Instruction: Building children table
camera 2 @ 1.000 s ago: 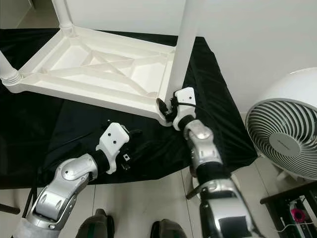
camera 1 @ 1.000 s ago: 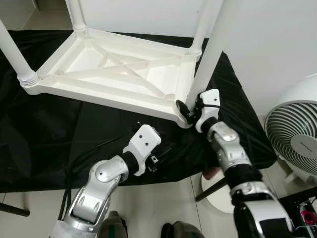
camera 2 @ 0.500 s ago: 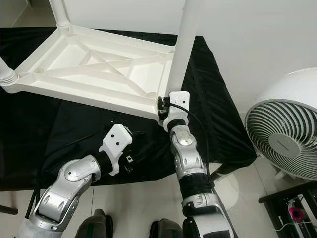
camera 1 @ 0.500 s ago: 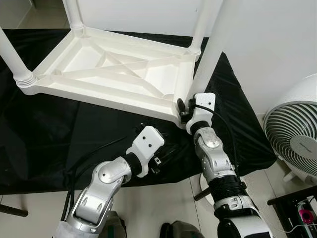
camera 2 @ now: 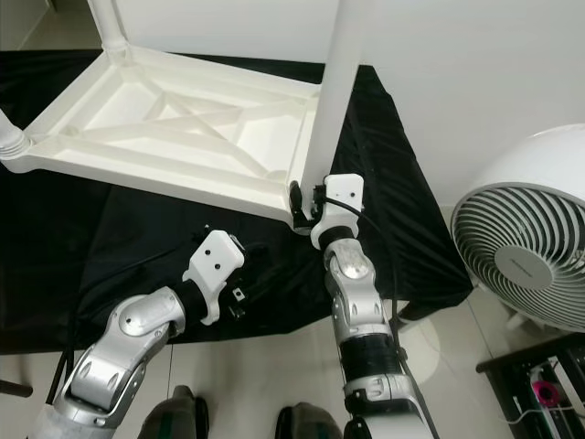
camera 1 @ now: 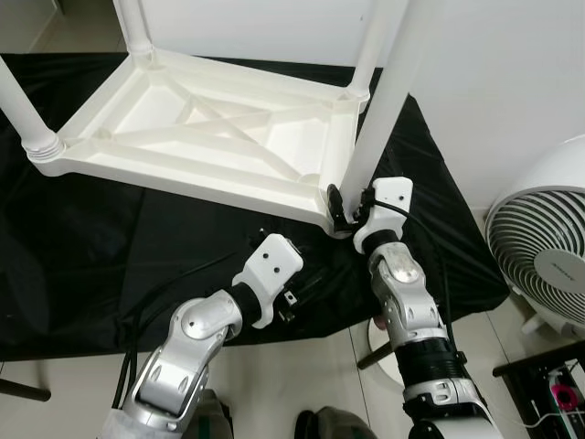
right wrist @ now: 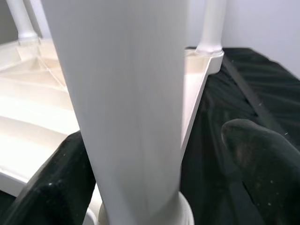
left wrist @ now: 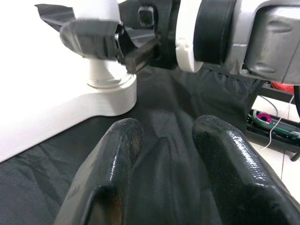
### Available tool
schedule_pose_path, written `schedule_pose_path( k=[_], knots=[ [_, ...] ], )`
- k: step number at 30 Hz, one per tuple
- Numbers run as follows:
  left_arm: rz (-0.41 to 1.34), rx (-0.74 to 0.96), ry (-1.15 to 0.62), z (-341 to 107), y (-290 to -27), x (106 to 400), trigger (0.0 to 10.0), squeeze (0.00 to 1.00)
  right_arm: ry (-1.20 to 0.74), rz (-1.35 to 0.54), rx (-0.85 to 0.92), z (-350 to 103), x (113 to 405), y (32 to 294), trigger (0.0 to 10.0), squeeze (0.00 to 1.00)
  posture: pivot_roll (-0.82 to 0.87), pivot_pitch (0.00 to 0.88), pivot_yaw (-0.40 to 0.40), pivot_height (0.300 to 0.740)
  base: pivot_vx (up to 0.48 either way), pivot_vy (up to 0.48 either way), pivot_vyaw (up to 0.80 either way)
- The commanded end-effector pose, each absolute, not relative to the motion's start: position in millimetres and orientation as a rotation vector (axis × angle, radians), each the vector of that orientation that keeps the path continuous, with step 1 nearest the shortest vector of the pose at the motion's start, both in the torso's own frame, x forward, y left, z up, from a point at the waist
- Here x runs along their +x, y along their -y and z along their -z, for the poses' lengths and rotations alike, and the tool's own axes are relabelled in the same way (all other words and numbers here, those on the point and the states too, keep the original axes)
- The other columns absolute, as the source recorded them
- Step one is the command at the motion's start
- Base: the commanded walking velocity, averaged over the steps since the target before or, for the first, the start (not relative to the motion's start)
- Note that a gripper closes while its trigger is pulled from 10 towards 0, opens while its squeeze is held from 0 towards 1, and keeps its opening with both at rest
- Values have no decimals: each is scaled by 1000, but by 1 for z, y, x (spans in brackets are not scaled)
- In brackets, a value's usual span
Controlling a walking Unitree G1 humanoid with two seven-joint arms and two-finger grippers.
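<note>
Writing is showing only as a small grey mark on the fan [camera 1: 546,258], too small to read. One white children's table [camera 1: 215,137] is lying upside down on the black-draped surface [camera 1: 101,265], four legs pointing up. Right end effector [camera 1: 345,203] is sitting at the near corner leg [camera 1: 384,96], fingers straddling its base, apparently not quite clamped. Left end effector [left wrist: 161,140] is hovering open and empty over the cloth.

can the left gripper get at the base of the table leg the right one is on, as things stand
Probably yes. The left gripper hovers open over the black cloth, just short of the table leg, with bare cloth between. The right gripper already straddles that leg's base, so room there looks tight.
</note>
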State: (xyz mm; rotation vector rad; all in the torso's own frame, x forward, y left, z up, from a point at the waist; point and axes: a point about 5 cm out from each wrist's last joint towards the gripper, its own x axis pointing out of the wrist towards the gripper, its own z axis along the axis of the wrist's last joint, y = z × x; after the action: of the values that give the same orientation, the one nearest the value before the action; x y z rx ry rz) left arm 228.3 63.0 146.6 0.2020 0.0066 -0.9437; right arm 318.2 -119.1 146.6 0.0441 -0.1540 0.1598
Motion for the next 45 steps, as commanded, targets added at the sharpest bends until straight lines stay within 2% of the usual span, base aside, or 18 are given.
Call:
schedule_pose_path(
  k=[1,8,9,15,23,31,34,39,45],
  knots=[
    [901,205,-10,-144,-64,230,10000,0,170,-174,46,-148,312,120,10000,0,43,35,-79,740,0,0,0],
    [906,211,-12,-143,-65,229,10000,0,194,-183,21,-143,293,134,10000,0,38,35,-73,740,0,0,0],
    [905,217,-8,-144,-67,230,10000,0,197,-191,12,-138,276,142,10000,0,27,42,-63,740,0,0,0],
    [894,262,14,-144,-71,236,10000,0,161,-231,1,-129,259,145,10000,0,9,47,-45,740,0,0,0],
    [879,295,30,-144,-73,241,10000,0,129,-265,3,-125,256,144,10000,0,2,48,-39,740,0,0,0],
    [765,480,96,-154,-96,282,10000,0,126,-402,9,-129,255,133,10000,0,8,53,-38,740,0,0,0],
    [754,488,95,-155,-98,285,10000,0,127,-413,13,-130,255,132,10000,0,8,53,-38,740,0,0,0],
    [677,583,90,-158,-107,312,10000,0,134,-450,5,-132,258,127,10000,0,-3,49,-20,740,0,0,0],
    [650,634,77,-156,-109,327,10000,0,139,-467,7,-134,259,123,10000,0,-10,45,-9,740,0,0,0]
  ],
)
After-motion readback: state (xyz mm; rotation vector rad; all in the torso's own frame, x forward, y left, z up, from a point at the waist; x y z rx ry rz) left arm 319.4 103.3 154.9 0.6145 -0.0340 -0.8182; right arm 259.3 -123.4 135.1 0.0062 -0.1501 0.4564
